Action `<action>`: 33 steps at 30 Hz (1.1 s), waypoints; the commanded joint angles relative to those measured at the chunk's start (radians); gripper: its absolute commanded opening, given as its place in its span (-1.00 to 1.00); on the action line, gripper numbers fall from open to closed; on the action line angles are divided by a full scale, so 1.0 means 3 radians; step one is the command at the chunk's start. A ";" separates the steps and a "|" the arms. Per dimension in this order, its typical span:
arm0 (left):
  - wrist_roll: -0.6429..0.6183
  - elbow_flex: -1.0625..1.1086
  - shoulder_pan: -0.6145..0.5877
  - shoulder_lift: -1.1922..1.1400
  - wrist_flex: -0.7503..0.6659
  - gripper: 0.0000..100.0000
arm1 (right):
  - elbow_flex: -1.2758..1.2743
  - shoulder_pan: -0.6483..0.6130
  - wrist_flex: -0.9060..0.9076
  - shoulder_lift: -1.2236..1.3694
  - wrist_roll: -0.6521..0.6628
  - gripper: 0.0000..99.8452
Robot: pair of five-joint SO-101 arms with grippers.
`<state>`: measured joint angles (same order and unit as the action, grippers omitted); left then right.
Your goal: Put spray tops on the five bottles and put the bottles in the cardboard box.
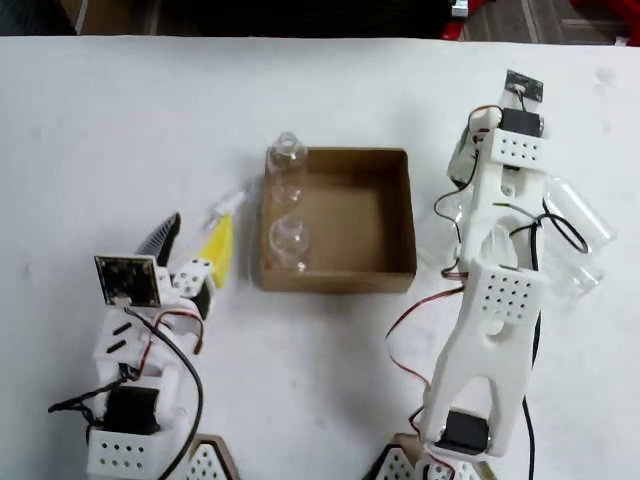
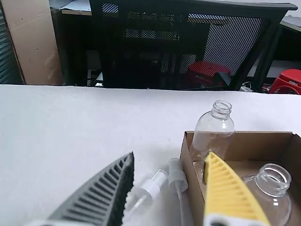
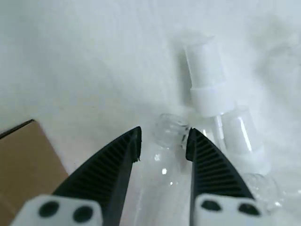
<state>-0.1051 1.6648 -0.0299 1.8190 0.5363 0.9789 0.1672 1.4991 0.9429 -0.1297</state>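
Bottles [image 1: 288,240], two, uncapped, in cardboard box [image 1: 335,281]

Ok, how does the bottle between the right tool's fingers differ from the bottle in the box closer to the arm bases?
The bottle at the right tool lies on its side on the table; the boxed bottle stands upright, mouth up. The first is outside the cardboard box, on the right arm's side; the second sits inside, by the wall on the left arm's side. Both are clear, with open, bare necks.
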 commanded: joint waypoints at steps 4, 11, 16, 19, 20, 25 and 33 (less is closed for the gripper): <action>0.0046 -0.0066 0.0038 0.0038 -0.0097 -0.56 | 0.0138 -0.0023 -0.0043 -0.0033 -0.0031 -0.76; 0.0046 -0.0072 0.0038 0.0038 -0.0097 -0.56 | 0.0118 -0.0043 -0.0090 -0.0033 -0.0031 -0.80; 0.0046 -0.0072 0.0038 0.0038 -0.0097 -0.56 | 0.0128 -0.0033 -0.0090 -0.0043 0.0000 -0.95; 0.0046 -0.0072 0.0038 0.0038 -0.0097 -0.56 | 0.0143 -0.0023 -0.0084 -0.0084 0.0005 -0.94; 0.0046 -0.0072 0.0038 0.0038 -0.0097 -0.56 | 0.0143 -0.0023 -0.0064 -0.0136 0.0005 -0.95; 0.0046 -0.0072 0.0038 0.0038 -0.0097 -0.56 | 0.0143 -0.0033 0.0192 -0.0642 0.0005 -0.96; 0.0046 -0.0072 0.0028 0.0038 -0.0097 -0.56 | 0.0143 -0.0171 0.0504 -0.1542 0.0460 -0.97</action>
<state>-0.1051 1.6648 -0.0299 1.8190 0.5363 0.9789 0.1596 1.5973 0.6467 -0.0760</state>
